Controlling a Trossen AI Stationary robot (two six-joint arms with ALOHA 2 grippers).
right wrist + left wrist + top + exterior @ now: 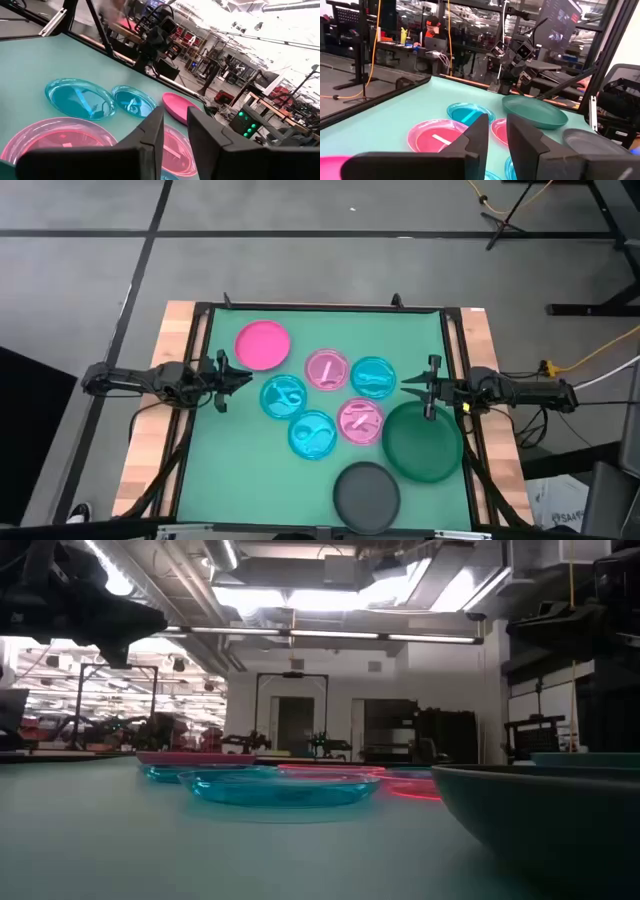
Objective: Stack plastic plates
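1. We see the left pincer (243, 377) hovering over the left edge of the green counter (215, 470), pointing inward; its fingers stand a narrow gap apart and hold nothing.
2. The right pincer (407, 383) hovers at the right edge, pointing inward toward the left one, its fingers likewise narrowly parted and empty.
3. Nearest the left pincer lie the plain hot pink plate (263, 344), toward the far edge, and a translucent cyan plate (282, 396) just beside the fingertips.
4. Nearest the right pincer lie another cyan plate (373, 376) and the large dark green plate (422, 442), which sits below the right arm's wrist.
5. In the middle, we find a translucent pink plate (327, 369) between the hot pink one and the cyan one on the right.
6. A second translucent pink plate (360, 420) touches or overlaps the dark green plate's rim, and a third cyan plate (313, 434) lies just beside it.
7. The dark grey plate (366, 493) rests apart at the near edge, just beside the green one.
8. All eight plates lie singly; none is stacked.
9. In the left wrist view, a person (432, 31) sits in the room beyond the counter.
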